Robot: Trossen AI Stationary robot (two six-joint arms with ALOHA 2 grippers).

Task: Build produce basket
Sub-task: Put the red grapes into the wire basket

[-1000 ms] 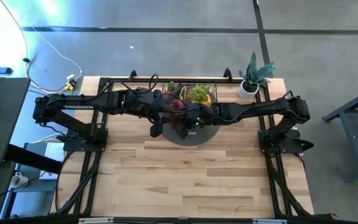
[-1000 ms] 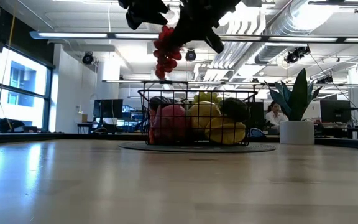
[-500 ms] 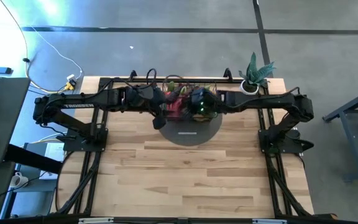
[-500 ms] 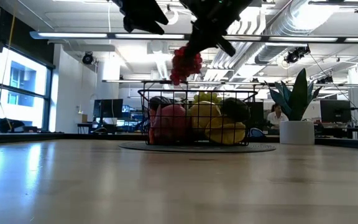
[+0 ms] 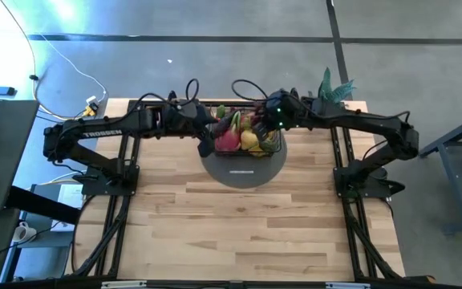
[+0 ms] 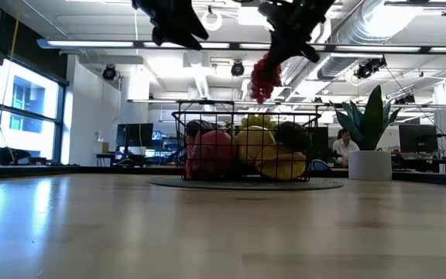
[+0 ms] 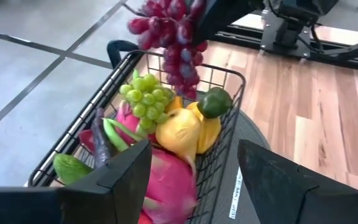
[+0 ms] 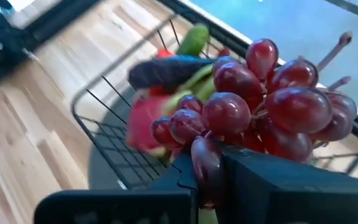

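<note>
Since a second ago the right pincer (image 6: pixel 285 48) has carried the red grapes (image 6: pixel 265 77) across from the basket's left side to its right side, and the right arm has swung toward the far edge of the table (image 5: pixel 247 233). The left pincer (image 6: pixel 175 29) has moved a little toward the far edge.

Right pincer: pressed onto the red grapes at the stem end, the bunch hanging free below it. In the low view the bunch hangs above the basket (image 6: pixel 246 147) rim, over its right half, not touching the wire. In the right wrist view the red grapes (image 8: pixel 272 112) sit just ahead of the fingers.

Left pincer: spread, holding nothing, raised above and just left of the basket. Its wrist view looks between its two fingers (image 7: pixel 114 180) into the basket (image 7: pixel 225 146).

Basket stands on a round grey disc (image 5: pixel 243 170) near the table's far edge, midway between the arms. Inside: green grapes (image 7: pixel 145 96), a pink dragon fruit (image 7: pixel 166 183), yellow fruits (image 7: pixel 185 130), a small green round fruit (image 7: pixel 216 102) and a dark purple eggplant (image 7: pixel 99 137).

A potted plant (image 6: pixel 370 147) stands on the table to the right of the basket, well apart from it.
</note>
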